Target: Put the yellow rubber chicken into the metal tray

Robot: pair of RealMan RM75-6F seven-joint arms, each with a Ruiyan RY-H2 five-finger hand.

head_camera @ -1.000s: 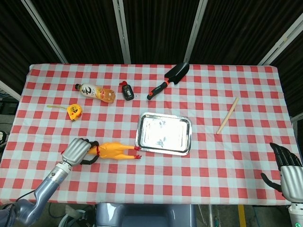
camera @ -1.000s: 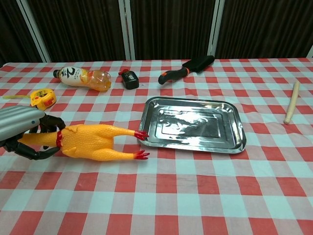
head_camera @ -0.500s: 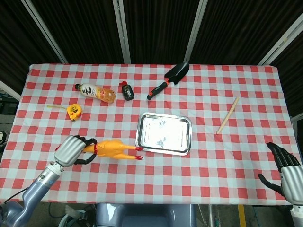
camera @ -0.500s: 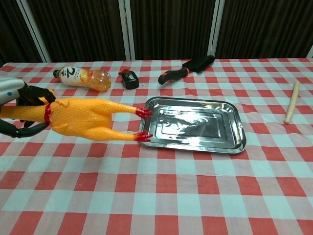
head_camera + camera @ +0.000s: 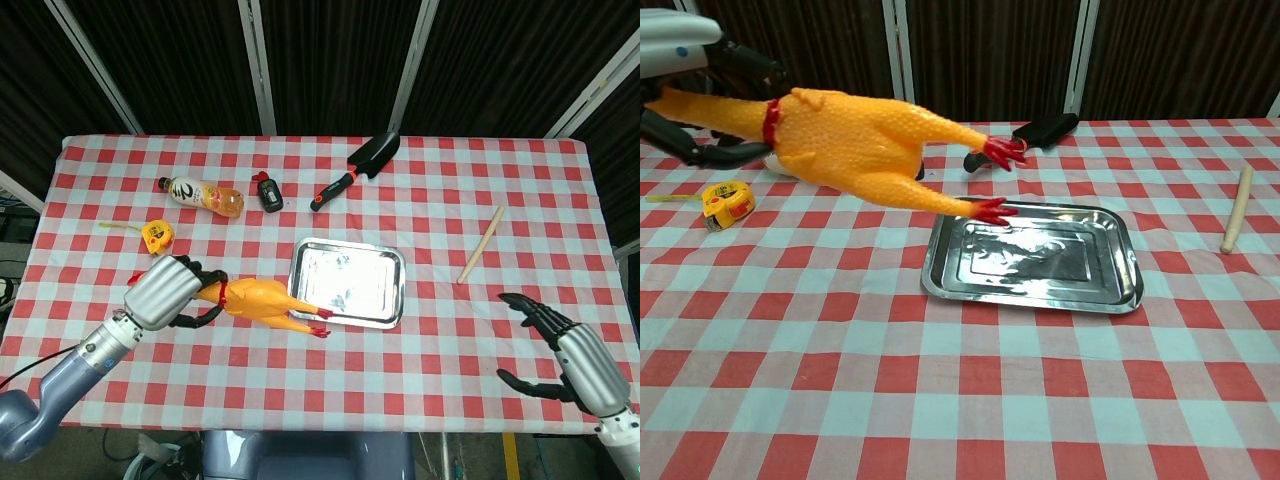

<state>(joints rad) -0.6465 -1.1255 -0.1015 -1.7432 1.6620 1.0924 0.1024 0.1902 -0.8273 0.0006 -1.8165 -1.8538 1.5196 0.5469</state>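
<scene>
My left hand (image 5: 165, 292) (image 5: 702, 75) grips the yellow rubber chicken (image 5: 262, 301) (image 5: 855, 140) by its neck and holds it in the air, left of the metal tray (image 5: 394, 300) (image 5: 1122, 290). The chicken's red feet point toward the tray; in the chest view they hang over its far left corner. The tray lies flat with nothing in it. My right hand (image 5: 575, 355) hovers at the table's near right edge, fingers spread, holding nothing.
A yellow tape measure (image 5: 155, 236) (image 5: 722, 199), a drink bottle (image 5: 202, 195), a small black device (image 5: 268, 193) and a black trowel with a red-black handle (image 5: 358, 167) (image 5: 1025, 142) lie behind the tray. A wooden stick (image 5: 481, 243) (image 5: 1236, 221) lies at the right.
My left hand lifted the chicken off the cloth and carried it up and right toward the tray. My right hand rose further into the head view.
</scene>
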